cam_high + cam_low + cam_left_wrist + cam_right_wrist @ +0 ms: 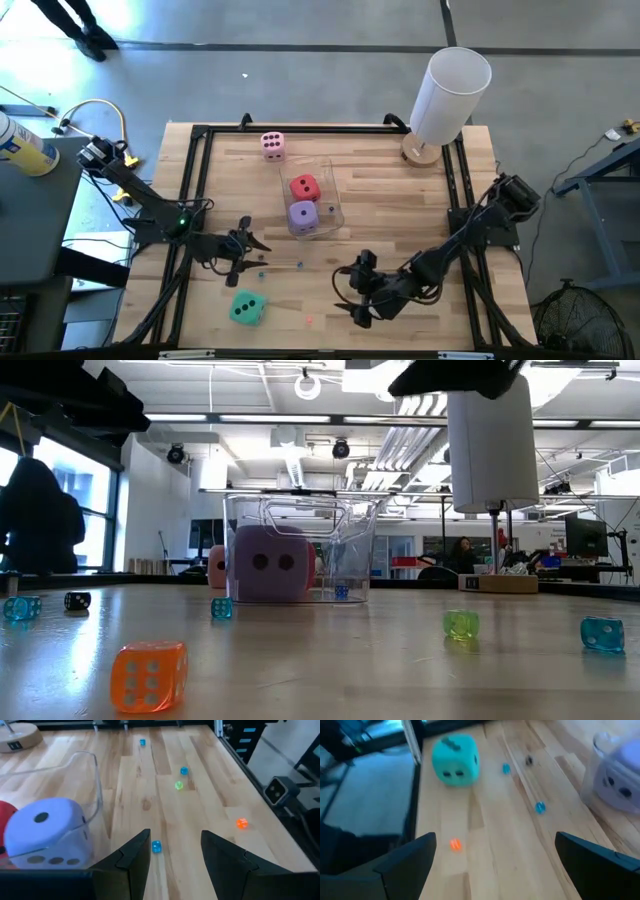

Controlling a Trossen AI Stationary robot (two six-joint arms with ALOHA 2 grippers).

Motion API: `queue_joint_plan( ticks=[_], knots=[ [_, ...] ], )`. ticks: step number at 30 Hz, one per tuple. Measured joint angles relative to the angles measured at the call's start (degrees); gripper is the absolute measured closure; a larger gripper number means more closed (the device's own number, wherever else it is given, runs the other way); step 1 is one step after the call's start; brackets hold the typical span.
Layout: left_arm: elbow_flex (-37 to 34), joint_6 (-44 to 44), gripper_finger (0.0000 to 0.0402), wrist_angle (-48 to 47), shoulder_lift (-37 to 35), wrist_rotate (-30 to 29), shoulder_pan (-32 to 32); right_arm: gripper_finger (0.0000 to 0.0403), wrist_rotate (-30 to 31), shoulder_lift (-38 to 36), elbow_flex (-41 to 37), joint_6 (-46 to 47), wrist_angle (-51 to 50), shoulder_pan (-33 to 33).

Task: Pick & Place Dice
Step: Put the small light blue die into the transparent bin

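Four large foam dice lay on the wooden surface (390,200): red (305,187) and purple (303,216) inside the clear plastic box (335,205), pink (272,146) near the far edge, teal-green (246,308) on open boards near the front. The left pincer (252,252), part-open, and the right pincer (356,295), spread wide, both held nothing.

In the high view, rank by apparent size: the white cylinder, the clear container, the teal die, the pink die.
1. White cylinder, though it stands tall, nearer the overhead camera.
2. Clear container.
3. Teal die.
4. Pink die.
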Motion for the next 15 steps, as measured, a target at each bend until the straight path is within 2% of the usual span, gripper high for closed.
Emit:
queue_joint_plan(
  ticks=[4, 7, 10, 15],
  knots=[
    [0.0, -1.0, 0.0234, 0.1, 1.8, 0.1, -1.4, 0.0003, -0.9, 0.0, 0.0, -2.7, 8.1, -1.6],
    [0.0, -1.1, 0.0234, 0.4, 3.3, 0.2, -2.6, 0.0003, -7.0, 0.0, 0.0, -4.4, 11.7, -2.7],
    [0.0, -1.1, 0.0234, 0.7, 4.1, 0.1, -3.5, 0.0003, -12.4, 0.0, 0.0, -8.1, 12.5, -3.2],
    [0.0, -0.7, 0.0234, 0.8, 4.3, 0.1, -3.6, 0.0003, -13.6, 0.0, 0.0, -13.9, 12.5, -3.3]
  ],
)
